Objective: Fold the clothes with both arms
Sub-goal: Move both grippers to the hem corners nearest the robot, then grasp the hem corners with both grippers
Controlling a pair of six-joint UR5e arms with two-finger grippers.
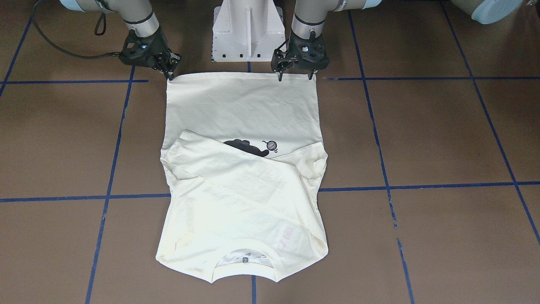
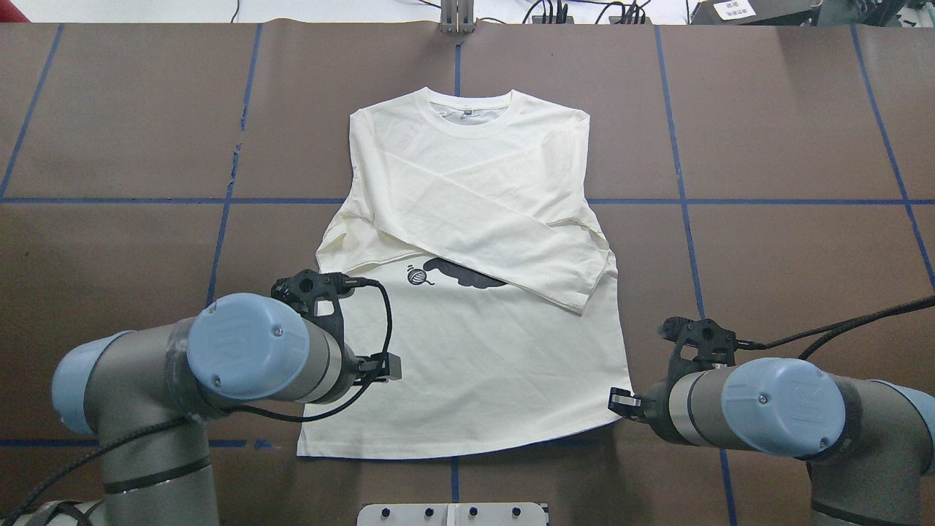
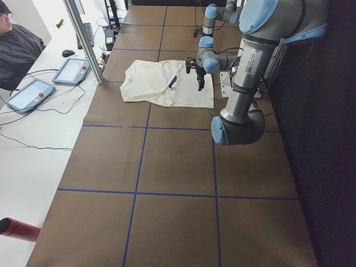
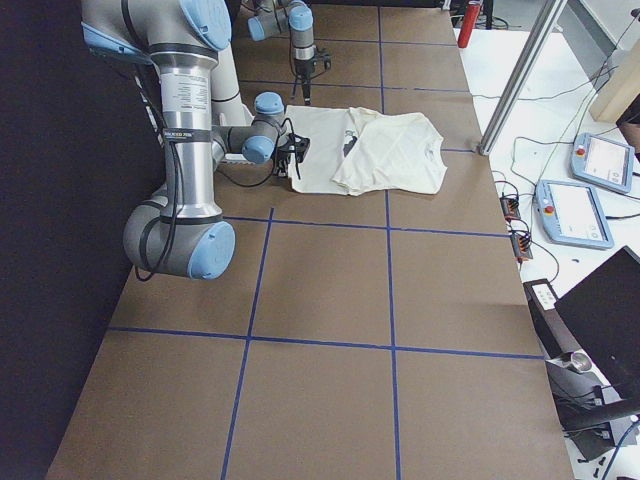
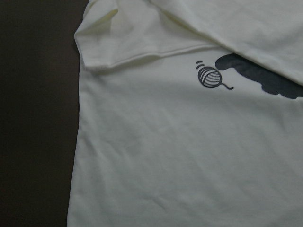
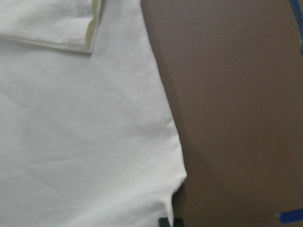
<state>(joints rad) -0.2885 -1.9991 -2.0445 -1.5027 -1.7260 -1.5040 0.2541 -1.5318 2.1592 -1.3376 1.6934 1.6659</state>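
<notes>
Nearest the pedestal base (image 1: 248, 33), low in the overhead frame, both arms are near the shirt's (image 2: 467, 351) hem corners. I read that as set-up for lifting the hem toward the collar (image 2: 467, 117).

Left end effector (image 1: 295, 76): fingers spread, tips in the air above the shirt, short of the hem edge. Right end effector (image 1: 169, 74): on the other corner, pinching it.

The shirt lies flat mid-table (image 2: 767, 256), print up. Sleeves (image 2: 511, 241) are crossed over the chest, probably to square the body, and they half cover the cat print (image 2: 460, 274).

Watch item: the left wrist cable (image 2: 383, 321) loops above the fabric and might snag.
</notes>
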